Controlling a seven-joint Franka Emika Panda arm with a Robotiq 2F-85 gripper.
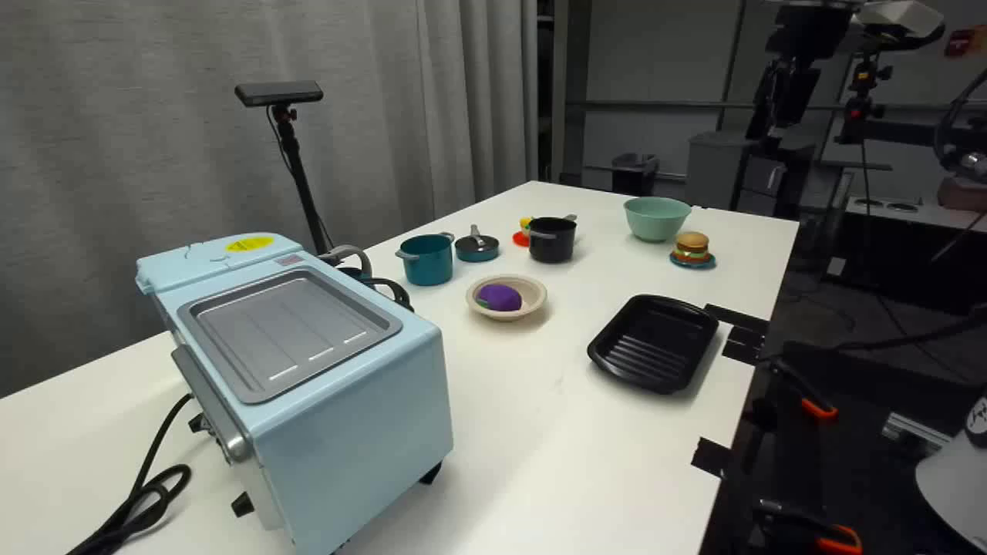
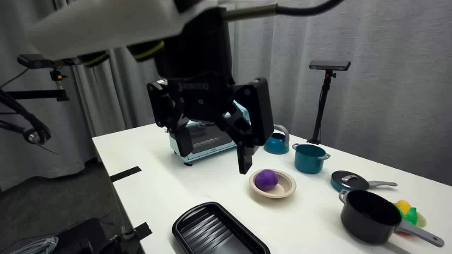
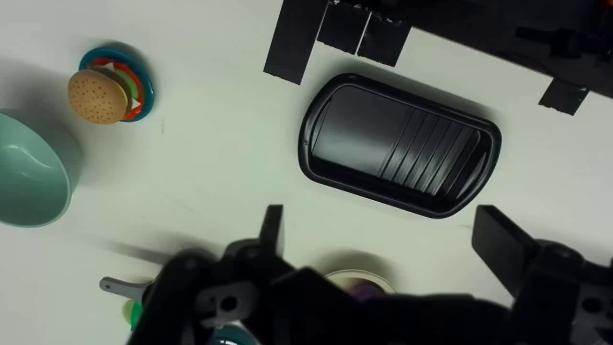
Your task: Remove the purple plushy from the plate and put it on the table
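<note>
The purple plushy (image 1: 501, 297) lies in the cream plate (image 1: 532, 293) on the white table (image 1: 532, 432); both exterior views show it, with the plushy (image 2: 266, 180) toward one side of the plate (image 2: 286, 185). My gripper (image 2: 214, 157) is open and empty, held well above the table. In the wrist view, the fingers (image 3: 380, 215) are wide apart with tabletop, part of a tray and a bit of the plate and plushy beneath the gap. The plate (image 3: 342, 276) shows at the lower middle; the gripper body hides most of it and most of the plushy (image 3: 366, 290).
A black ridged tray (image 3: 400, 143) lies near the plate. A light blue toaster oven (image 1: 347, 432), teal pot (image 1: 429, 260), lidded pan (image 1: 476, 247), black pot (image 1: 551, 240), green bowl (image 1: 655, 218) and burger toy (image 1: 692, 248) stand around. A teal kettle (image 2: 277, 144) is beside the oven.
</note>
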